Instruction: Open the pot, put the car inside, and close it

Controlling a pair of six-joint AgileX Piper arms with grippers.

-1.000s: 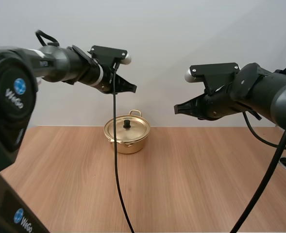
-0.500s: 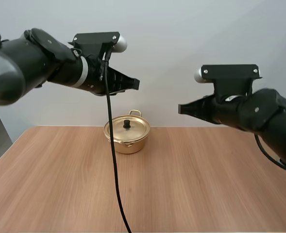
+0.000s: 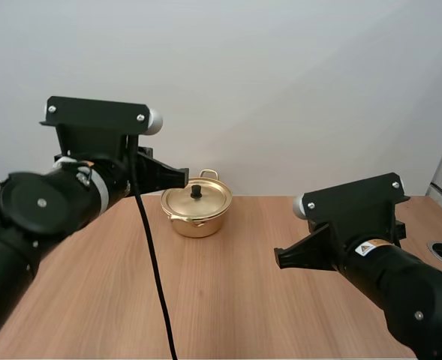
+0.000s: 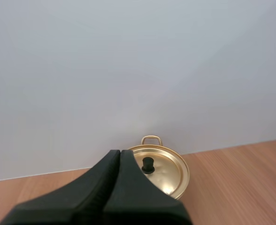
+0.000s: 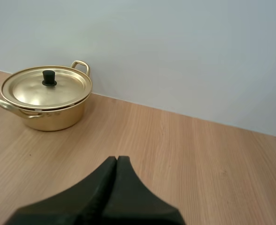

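my left jaws are pressed together on nothing, raised just beside the pot point(image 3: 196, 214) on its left; my right jaws are pressed together too, empty, well above the counter point(image 3: 228, 292) and well apart from the pot; the pot sits far back on the counter near the wall, its lid point(image 3: 205, 201) on, the black knob point(image 3: 196, 192) upright at the centre; as i judge it, the job is done: the pot is closed again, and both arms draw back, empty, to rest; count: one pot, one lid, one knob, two handles point(image 3: 208, 175).
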